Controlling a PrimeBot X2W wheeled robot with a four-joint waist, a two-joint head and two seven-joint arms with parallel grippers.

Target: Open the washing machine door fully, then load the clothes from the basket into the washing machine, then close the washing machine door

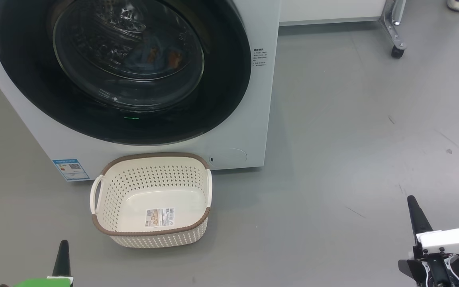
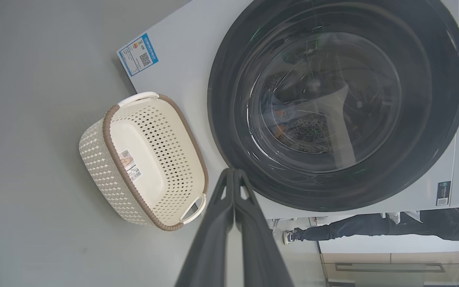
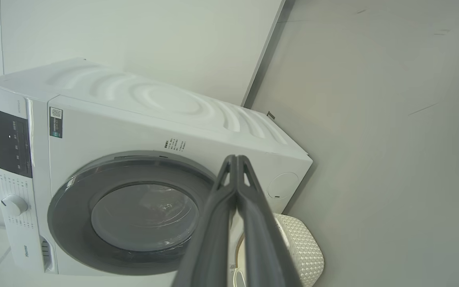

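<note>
Head view, and both arms sit low and pulled back. The left gripper (image 1: pixel 62 255) pokes up at the bottom left edge, the right gripper (image 1: pixel 414 210) at the lower right with its white wrist behind it, both well clear of everything. Left wrist view: the left claw's two dark fingers (image 2: pixel 213 239) are pressed together right to the tips, pinching nothing. Right wrist view: same again, fingers (image 3: pixel 213 231) flat against each other and bare.

One washing machine (image 1: pixel 229 131) stands on the grey floor. Its one round black door (image 1: pixel 221 79) lies flush against the front. Behind the glass you can just make out the clothes (image 1: pixel 161 56), bluish with orange-brown patches, though reflections blur them.

One basket (image 1: pixel 150 154) sits on the floor just in front of the washer's lower edge, upright, showing its bare bottom and one label sticker (image 1: pixel 159 217). One blue sticker (image 1: pixel 70 168) marks the washer's lower corner. One person's leg (image 2: pixel 345 230) shows beyond the machine.
</note>
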